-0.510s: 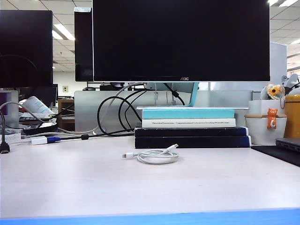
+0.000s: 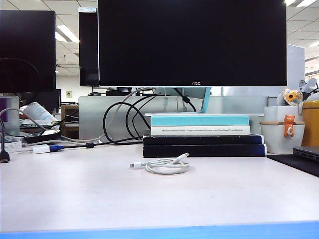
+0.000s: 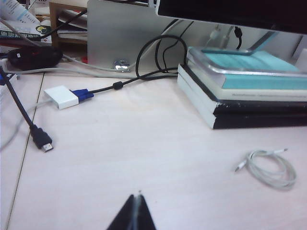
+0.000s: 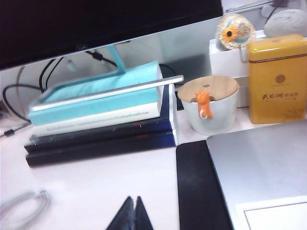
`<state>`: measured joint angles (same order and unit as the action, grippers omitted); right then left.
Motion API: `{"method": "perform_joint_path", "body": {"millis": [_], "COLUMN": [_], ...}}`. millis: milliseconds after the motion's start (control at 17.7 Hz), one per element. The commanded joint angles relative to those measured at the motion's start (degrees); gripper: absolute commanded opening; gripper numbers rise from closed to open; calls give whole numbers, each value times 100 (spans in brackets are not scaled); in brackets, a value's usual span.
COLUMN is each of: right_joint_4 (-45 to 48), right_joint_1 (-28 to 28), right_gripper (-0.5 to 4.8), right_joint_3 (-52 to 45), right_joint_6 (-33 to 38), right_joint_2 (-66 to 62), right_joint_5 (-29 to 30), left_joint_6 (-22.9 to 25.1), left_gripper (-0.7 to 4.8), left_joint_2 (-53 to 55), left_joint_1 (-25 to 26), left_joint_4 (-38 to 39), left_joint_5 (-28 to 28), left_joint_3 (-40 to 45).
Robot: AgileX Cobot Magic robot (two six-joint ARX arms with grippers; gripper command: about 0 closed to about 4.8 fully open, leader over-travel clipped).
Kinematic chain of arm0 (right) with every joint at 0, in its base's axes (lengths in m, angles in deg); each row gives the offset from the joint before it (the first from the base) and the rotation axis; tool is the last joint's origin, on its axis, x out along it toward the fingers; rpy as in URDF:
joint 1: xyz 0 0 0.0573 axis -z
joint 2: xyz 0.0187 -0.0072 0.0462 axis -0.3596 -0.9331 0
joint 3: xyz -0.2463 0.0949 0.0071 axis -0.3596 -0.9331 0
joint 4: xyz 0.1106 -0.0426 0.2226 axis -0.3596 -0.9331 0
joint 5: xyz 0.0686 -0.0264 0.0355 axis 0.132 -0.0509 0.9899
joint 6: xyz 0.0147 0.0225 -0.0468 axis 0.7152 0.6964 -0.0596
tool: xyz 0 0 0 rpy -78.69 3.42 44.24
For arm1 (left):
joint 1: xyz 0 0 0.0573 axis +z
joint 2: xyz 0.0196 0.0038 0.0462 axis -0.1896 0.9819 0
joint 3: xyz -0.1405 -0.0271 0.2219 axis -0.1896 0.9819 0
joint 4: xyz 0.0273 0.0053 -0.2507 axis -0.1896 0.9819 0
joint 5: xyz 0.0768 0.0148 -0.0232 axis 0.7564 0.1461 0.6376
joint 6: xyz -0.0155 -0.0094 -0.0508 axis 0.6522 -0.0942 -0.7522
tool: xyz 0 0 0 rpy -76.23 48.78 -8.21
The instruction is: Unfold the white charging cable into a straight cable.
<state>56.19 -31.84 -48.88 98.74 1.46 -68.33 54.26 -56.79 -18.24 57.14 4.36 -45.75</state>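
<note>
The white charging cable (image 2: pixel 167 165) lies coiled in a small loop on the white table, just in front of the stack of books, with both small plugs sticking out of the coil. The left wrist view shows the cable (image 3: pixel 271 165) off to one side of my left gripper (image 3: pixel 137 195), which is shut and empty over bare table. My right gripper (image 4: pixel 135 199) is shut and empty too; part of the coil (image 4: pixel 23 206) shows at the frame's edge, well away from it. Neither gripper appears in the exterior view.
A stack of books (image 2: pixel 203 138) with a monitor (image 2: pixel 192 42) on top stands behind the cable. Black looped cables (image 2: pixel 124 122) and a white adapter with a blue plug (image 2: pixel 47 148) lie at the back left. A black mat (image 4: pixel 199 184), a laptop (image 4: pixel 261 170), a white cup (image 4: pixel 208 105) and a yellow tin (image 4: pixel 277 79) sit on the right.
</note>
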Motion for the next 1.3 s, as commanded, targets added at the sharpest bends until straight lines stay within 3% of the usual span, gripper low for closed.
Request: {"method": "perform_joint_path", "body": {"millis": [57,283,510,793,906,1076,1303], "right_joint_4": [-468,-398,-264,-306,-356,-400,-481], "right_joint_1": [0,0,-2,0,0,0,-2], "right_gripper": [7,-5,-5,-5,-5,-5,-5], "right_joint_3": [282,428,852,1373,1641,2350,3324], "right_joint_6": [-284,-282,-243,-243,-238,-271,-811], "right_joint_2": [4,4,0,-540,-1196,-2870,-4621], "right_joint_5": [-179,-354,-616,-828,-634,142,1290], "left_joint_6": [-22,-66,-177,573,887,1884,1818], "left_gripper": [-6,-6,-6,-6,-6,-6,-6], "left_joint_2": [76,883,2621,4599,5259,6087,6782], "left_joint_1": [0,0,0,-4,-103,-844,-1497], "left_joint_4": [-186,-236,-627,-313,24,144,238], "left_joint_5": [278,341,-323,-1097,-1499,-1434,-914], "left_joint_3": [-313,-872,-1919,-3141,-3609,-4100,-4487]}}
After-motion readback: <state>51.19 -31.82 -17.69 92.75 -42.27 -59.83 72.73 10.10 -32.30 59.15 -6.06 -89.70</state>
